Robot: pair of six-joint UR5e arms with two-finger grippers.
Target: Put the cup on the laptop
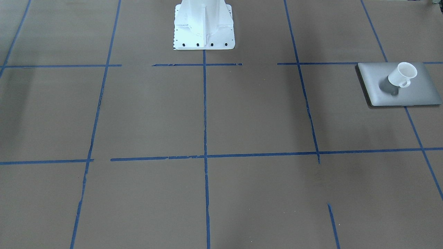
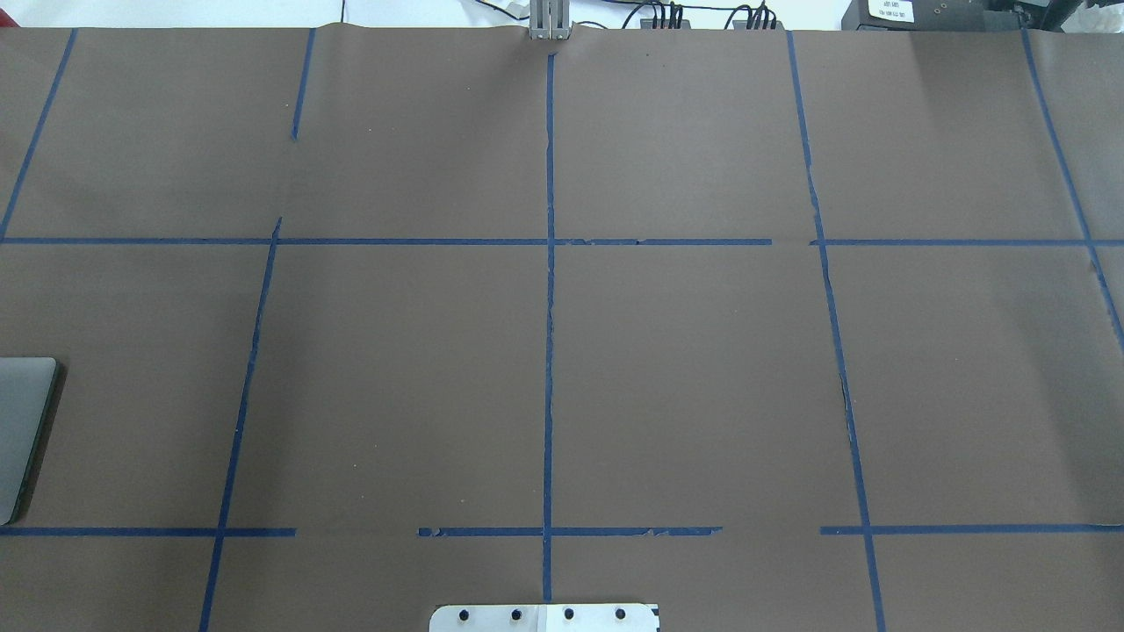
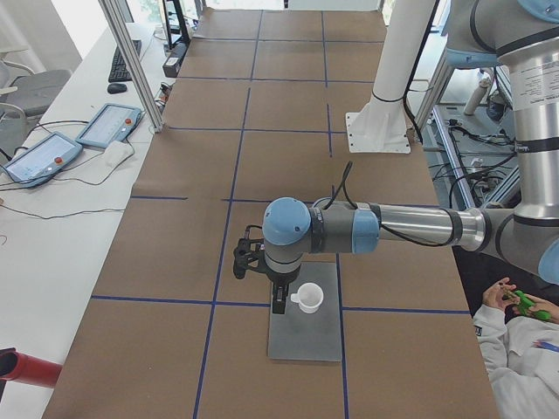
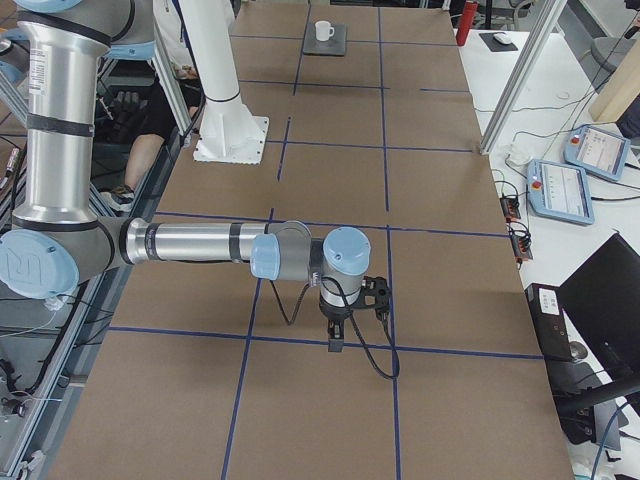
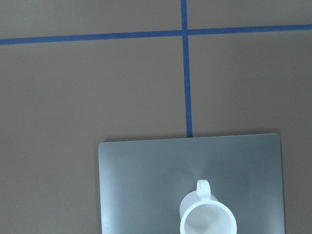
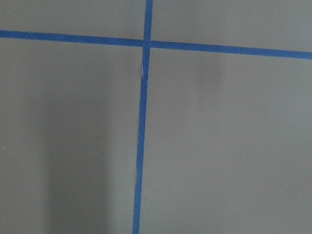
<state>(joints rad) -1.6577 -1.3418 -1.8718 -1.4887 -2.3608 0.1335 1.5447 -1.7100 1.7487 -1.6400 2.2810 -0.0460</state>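
Observation:
The small white cup stands upright on the flat silver-grey laptop, its handle towards the table's front. Both also show in the exterior left view, cup on laptop, and in the left wrist view, cup on laptop. My left gripper hangs above the laptop beside the cup, apart from it; I cannot tell whether it is open or shut. My right gripper hangs over bare table far from the cup; I cannot tell its state either.
The brown table carries a grid of blue tape lines. The white robot pedestal stands at the robot's side. Teach pendants lie on a side desk. A seated person is near the left arm's base.

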